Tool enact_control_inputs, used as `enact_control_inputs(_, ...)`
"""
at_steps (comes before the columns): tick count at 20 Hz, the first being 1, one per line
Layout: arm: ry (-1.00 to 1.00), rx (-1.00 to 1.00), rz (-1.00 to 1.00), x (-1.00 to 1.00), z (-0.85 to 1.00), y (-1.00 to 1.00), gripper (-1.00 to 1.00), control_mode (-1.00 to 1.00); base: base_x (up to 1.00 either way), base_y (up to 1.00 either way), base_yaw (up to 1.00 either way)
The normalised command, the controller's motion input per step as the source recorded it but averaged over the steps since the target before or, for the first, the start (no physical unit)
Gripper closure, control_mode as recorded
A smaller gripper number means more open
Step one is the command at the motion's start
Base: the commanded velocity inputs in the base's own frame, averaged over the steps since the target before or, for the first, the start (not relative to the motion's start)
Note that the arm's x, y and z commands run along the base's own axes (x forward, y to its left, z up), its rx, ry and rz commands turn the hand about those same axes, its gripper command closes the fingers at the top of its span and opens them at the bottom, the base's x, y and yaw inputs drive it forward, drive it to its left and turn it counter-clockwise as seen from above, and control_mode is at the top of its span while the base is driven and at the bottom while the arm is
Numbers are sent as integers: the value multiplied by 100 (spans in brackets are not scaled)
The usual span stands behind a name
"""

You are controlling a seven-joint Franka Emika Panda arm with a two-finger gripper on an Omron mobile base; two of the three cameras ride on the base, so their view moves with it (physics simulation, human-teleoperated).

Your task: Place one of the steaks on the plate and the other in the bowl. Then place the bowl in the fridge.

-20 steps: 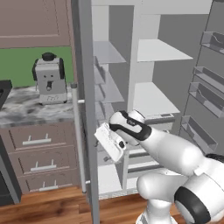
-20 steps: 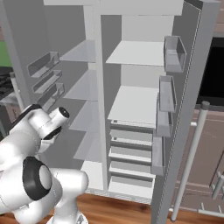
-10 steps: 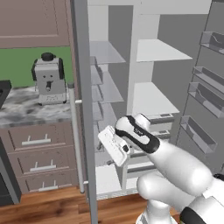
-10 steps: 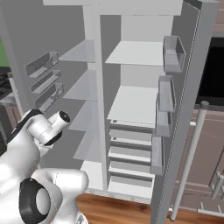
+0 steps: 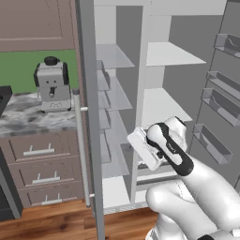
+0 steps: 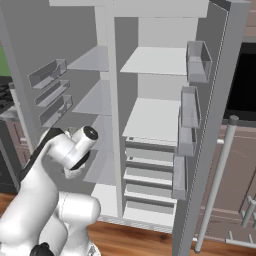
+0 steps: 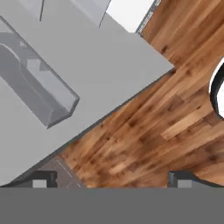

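Fridge: the fridge point(image 5: 159, 61) stands with both doors swung wide; I can see white shelves point(image 6: 152, 112) and a stack of drawers point(image 6: 147, 175) low in the right-hand compartment.
Left door: its grey edge point(image 5: 89, 117) runs top to bottom of the left base view, with a long bar handle point(image 5: 79, 145) on the outside and bins point(image 6: 50, 92) on the inside.
Right door: it carries clear bins point(image 6: 192, 82) one above another, and its bar handle point(image 6: 217, 182) slants down toward the floor.
Gripper: the gripper point(image 7: 112, 177) points down at the wooden floor point(image 7: 148, 131) by the bottom edge of the grey door; its two dark fingertips point(image 7: 41, 178) stand wide apart with nothing between them.
Arm: the white arm point(image 5: 187, 183) is bent in front of the open fridge, wrist at about the height of the lower shelves.
Bowl, plate, steaks: from here I cannot tell where they are.
Counter: left of the fridge a marble counter point(image 5: 28, 117) holds a grey coffee machine point(image 5: 51, 84), with brown drawers point(image 5: 42, 168) below and a green wall point(image 5: 23, 70) behind.
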Motion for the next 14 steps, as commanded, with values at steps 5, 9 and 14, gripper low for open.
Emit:
enact_control_inputs(5, -34, -68, 42, 9, 0, -65, -100, -100, 0, 0, 0)
enact_control_inputs(9, -4, -83, 42, -4, 0, -29, -100, -100, 0, 0, 0)
enact_control_inputs(14, 22, -40, 16, -33, 10, 5, -100, -100, 0, 0, 0)
